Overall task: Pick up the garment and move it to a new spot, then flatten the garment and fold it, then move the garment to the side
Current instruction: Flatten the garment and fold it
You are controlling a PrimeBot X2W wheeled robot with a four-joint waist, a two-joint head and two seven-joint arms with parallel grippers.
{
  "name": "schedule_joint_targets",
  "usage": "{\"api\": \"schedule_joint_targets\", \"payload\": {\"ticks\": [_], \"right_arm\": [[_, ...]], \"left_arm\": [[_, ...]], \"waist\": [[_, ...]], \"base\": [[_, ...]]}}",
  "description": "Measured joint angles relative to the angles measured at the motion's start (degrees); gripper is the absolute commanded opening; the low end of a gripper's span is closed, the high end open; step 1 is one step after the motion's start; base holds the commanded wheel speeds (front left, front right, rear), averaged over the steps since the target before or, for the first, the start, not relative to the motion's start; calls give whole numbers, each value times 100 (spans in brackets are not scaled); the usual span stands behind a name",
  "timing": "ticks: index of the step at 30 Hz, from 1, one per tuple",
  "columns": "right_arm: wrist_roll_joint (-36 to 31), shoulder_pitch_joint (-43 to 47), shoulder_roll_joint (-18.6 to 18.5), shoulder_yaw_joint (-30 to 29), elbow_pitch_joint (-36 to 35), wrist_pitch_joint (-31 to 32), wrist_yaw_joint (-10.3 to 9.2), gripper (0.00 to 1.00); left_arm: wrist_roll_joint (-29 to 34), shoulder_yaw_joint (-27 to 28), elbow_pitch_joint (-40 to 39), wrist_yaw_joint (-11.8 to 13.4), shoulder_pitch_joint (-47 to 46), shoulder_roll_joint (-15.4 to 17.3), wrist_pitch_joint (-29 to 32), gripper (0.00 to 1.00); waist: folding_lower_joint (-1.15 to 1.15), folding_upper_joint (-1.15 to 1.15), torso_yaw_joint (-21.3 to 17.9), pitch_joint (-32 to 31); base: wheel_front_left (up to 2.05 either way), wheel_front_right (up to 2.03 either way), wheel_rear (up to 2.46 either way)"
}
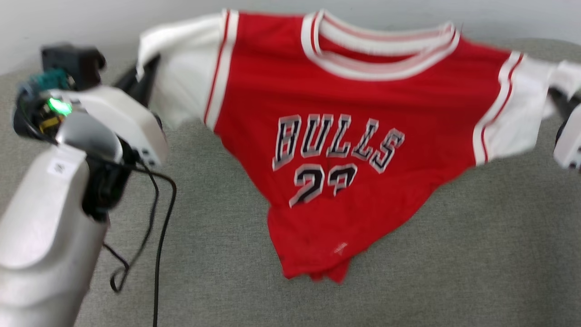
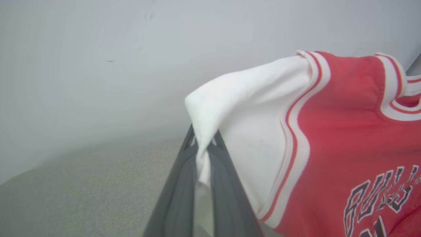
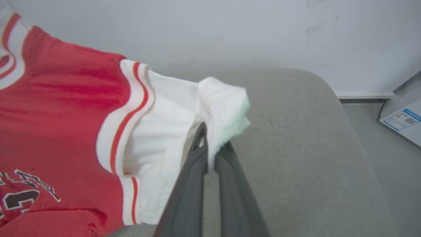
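Note:
The garment (image 1: 345, 150) is a red jersey with white sleeves, a striped collar, black "BULLS" lettering and a number on its front. It hangs spread by both sleeves above the grey surface (image 1: 454, 254), with its bunched hem resting on that surface. My left gripper (image 1: 146, 75) is shut on the garment's left white sleeve (image 2: 230, 108), cloth pinched between its dark fingers (image 2: 177, 184). At the right edge my right gripper (image 1: 559, 101) is shut on the other white sleeve (image 3: 217, 105), which is bunched at its fingertips (image 3: 197, 154).
A pale wall (image 1: 91, 18) runs close behind the garment. Black cables (image 1: 159, 218) hang from my left arm (image 1: 41, 227) over the surface. In the right wrist view the surface's rounded edge (image 3: 345, 108) drops to a floor with a white box (image 3: 403, 121).

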Motion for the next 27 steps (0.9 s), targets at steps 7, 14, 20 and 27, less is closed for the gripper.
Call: {"api": "schedule_joint_targets", "payload": {"ticks": [7, 14, 20, 27], "right_arm": [[-315, -1399, -15, 83, 500, -581, 0, 0], [-622, -3069, 63, 75, 844, -1161, 0, 0], [-978, -4428, 266, -14, 1277, -1812, 1, 0], [-1217, -5572, 432, -18, 1903, -2362, 1, 0]], "left_arm": [[232, 70, 860, -252, -1496, -81, -524, 0], [416, 203, 1534, -399, -3140, -90, -1025, 0], [688, 250, 2072, -546, -4509, 68, -1473, 0], [827, 215, 2827, -734, -5641, 126, -1924, 0]], "waist": [[0, 0, -39, 267], [0, 0, -103, 884], [1, 0, -179, 1556], [1, 0, -288, 2250]], "base": [[0, 0, 0], [0, 0, 0], [0, 0, 0], [0, 0, 0]]}}
